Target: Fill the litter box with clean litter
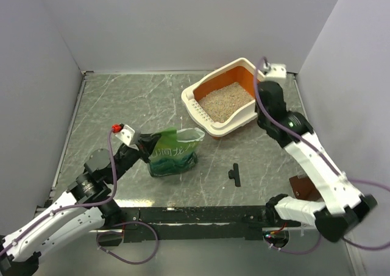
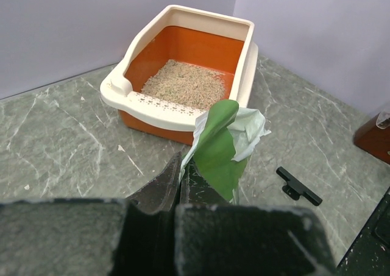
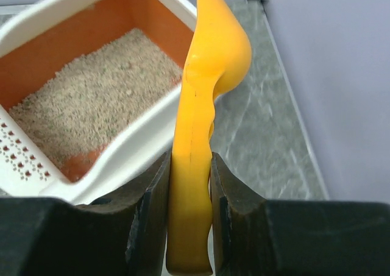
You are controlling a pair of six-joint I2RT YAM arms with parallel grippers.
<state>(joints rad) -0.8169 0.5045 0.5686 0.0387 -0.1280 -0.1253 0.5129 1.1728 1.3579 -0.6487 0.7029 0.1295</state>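
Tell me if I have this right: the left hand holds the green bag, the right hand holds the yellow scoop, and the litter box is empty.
Not quite. The left hand holds the bag and the right hand the scoop, but the box is not empty: the right wrist view shows litter covering much of its floor.

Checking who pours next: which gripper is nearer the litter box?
Right. The right gripper, gripping the yellow scoop, sits at the rim of the litter box; the left gripper holds the green bag, apart from the box.
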